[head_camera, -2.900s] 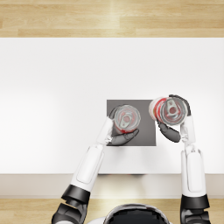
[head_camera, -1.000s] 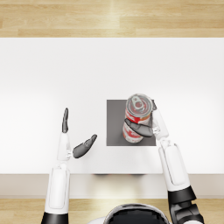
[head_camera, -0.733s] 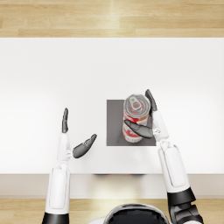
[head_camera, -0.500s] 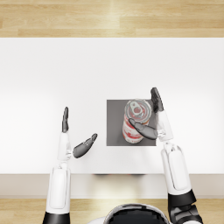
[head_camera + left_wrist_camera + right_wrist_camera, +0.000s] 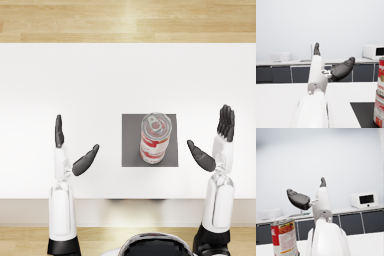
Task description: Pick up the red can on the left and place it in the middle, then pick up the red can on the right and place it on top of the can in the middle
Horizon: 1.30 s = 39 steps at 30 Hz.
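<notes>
Two red-and-white cans stand stacked upright on the dark grey mat point(image 5: 132, 145) in the middle of the white table; the upper can point(image 5: 154, 131) sits on the lower can point(image 5: 150, 155). In the left wrist view the stack point(image 5: 379, 100) shows at the edge, and the upper can point(image 5: 284, 236) appears in the right wrist view. My right hand point(image 5: 216, 140) hovers open to the right of the stack, well apart from it. My left hand point(image 5: 72, 150) is open too, far to the left of the mat.
The white table point(image 5: 100, 80) stretches wide around the mat, with its front edge near my arms. A wooden floor point(image 5: 125, 20) lies beyond the far edge. Kitchen counters and a microwave point(image 5: 364, 199) stand in the background.
My right hand has let go of the upper can and pulled away to the right. The can stays on top of the lower one. The left hand has moved a little further left.
</notes>
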Each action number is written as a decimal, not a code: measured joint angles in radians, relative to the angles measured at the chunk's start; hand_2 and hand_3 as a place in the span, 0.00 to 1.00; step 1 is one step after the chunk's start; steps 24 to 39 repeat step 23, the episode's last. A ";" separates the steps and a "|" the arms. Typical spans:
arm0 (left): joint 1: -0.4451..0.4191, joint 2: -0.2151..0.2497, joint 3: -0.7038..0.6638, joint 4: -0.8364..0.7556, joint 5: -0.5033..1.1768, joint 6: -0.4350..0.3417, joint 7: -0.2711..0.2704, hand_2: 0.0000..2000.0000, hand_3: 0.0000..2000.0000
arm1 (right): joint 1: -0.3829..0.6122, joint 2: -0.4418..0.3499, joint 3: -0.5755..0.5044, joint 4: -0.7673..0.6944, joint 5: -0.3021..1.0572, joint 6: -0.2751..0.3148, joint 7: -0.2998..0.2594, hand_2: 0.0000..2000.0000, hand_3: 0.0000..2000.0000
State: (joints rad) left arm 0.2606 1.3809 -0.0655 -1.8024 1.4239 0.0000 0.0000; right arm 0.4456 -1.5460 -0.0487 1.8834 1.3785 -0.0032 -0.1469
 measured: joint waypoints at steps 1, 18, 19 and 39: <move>0.006 0.000 -0.012 0.002 0.000 0.000 0.000 0.00 0.00 | -0.007 -0.001 -0.028 -0.001 0.000 0.001 0.042 0.00 0.00; 0.009 0.004 -0.058 0.020 0.000 0.000 0.000 0.00 0.00 | -0.044 -0.007 -0.104 -0.042 0.000 0.003 0.147 0.00 0.00; 0.009 0.005 -0.058 0.020 0.000 0.000 0.000 0.00 0.00 | -0.044 -0.007 -0.104 -0.042 0.000 0.003 0.147 0.00 0.00; 0.009 0.005 -0.058 0.020 0.000 0.000 0.000 0.00 0.00 | -0.044 -0.007 -0.104 -0.043 0.000 0.003 0.147 0.00 0.00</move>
